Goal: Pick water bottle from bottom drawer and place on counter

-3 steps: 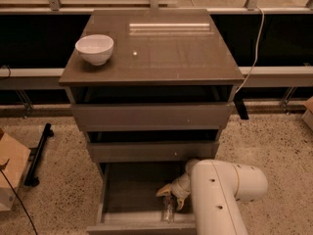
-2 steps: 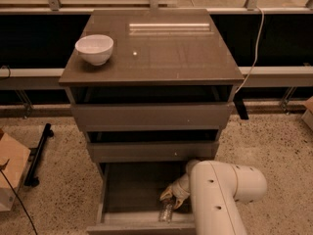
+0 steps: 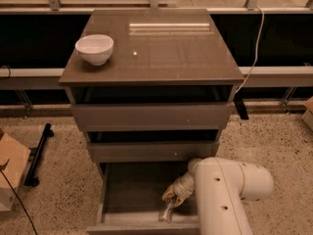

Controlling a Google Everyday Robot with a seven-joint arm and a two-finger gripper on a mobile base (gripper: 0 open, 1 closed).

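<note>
The bottom drawer (image 3: pixel 128 190) is pulled out and open below the two upper drawers. The clear ribbed water bottle (image 3: pixel 166 211) lies inside it near the front right, close to the drawer's front wall. My gripper (image 3: pixel 172 196) reaches down into the drawer from the white arm on the right and sits right at the top end of the bottle, touching or nearly touching it. The counter (image 3: pixel 161 48) is the glossy brown-grey top of the cabinet, above.
A white bowl (image 3: pixel 94 48) stands on the counter's left side. The white arm (image 3: pixel 230 190) fills the lower right. A cardboard box (image 3: pixel 11 173) and a black stand (image 3: pixel 38 153) sit on the speckled floor at left. A cable (image 3: pixel 252 62) hangs at right.
My gripper has closed in the drawer, at the bottle. The bottle lies in about the same place.
</note>
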